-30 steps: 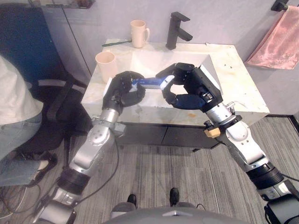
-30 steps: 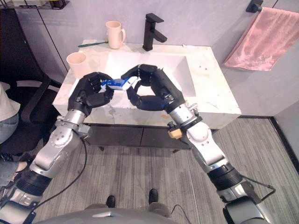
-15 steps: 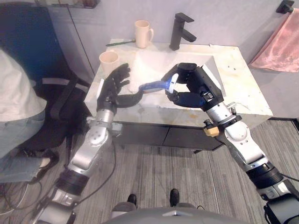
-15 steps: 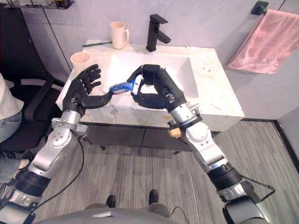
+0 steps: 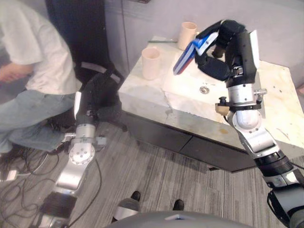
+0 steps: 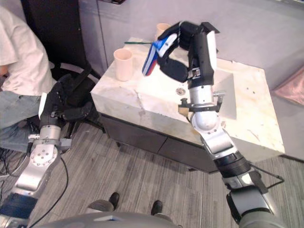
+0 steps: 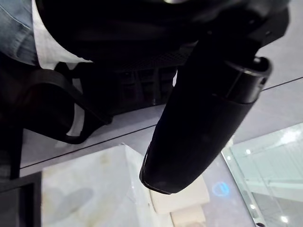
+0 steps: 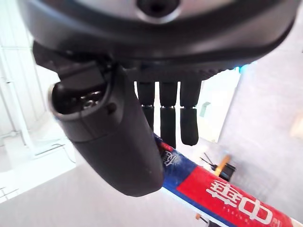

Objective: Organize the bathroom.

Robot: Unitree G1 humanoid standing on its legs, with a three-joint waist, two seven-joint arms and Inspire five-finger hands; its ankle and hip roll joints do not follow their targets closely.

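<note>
The marble counter carries two cups. Above its basin the right hand curls round a toothpaste tube, likely light, soft and squashy, best held mid-body. The left hand hangs relaxed and empty beside the counter.

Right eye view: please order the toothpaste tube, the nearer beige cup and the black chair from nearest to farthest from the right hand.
1. Toothpaste tube, held in the right hand.
2. Nearer beige cup, at the counter's left corner.
3. Black chair, beside the counter, by the left hand.
</note>
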